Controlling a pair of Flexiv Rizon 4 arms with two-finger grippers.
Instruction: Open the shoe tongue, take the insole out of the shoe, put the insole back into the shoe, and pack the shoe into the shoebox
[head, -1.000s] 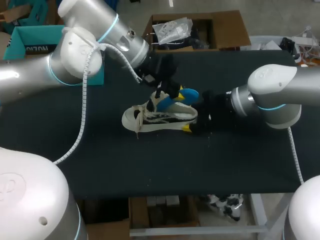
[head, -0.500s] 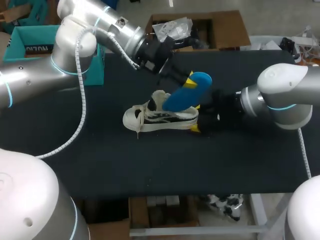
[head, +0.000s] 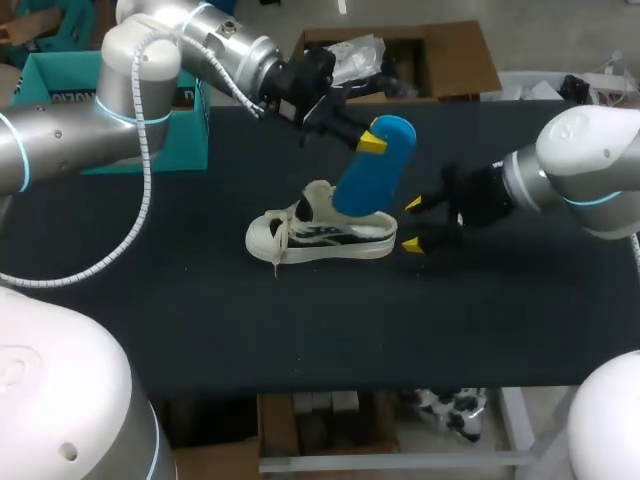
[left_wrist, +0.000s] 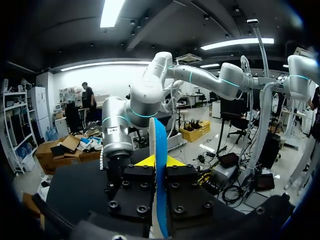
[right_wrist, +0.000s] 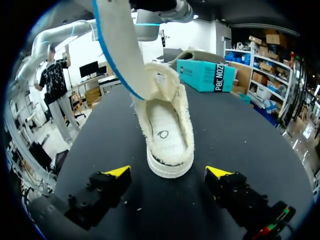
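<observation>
Pinched in left gripper (head: 372, 143): blue insole (head: 366, 180), lower end above shoe (head: 320, 238). Right gripper (head: 411, 224) wide, flanking heel untouched. White lettering on teal shoebox (head: 60, 88).

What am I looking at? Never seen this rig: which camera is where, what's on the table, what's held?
Two robot arms with yellow-tipped two-finger grippers at a black table. One view is a fixed camera above and behind; the other two sit on the wrists. A cream fabric shoe sits on the table, a teal cardboard shoebox at its far left. The left gripper is shut on a blue foam insole, lower end above the shoe. The right gripper is open by the heel, holding nothing.
</observation>
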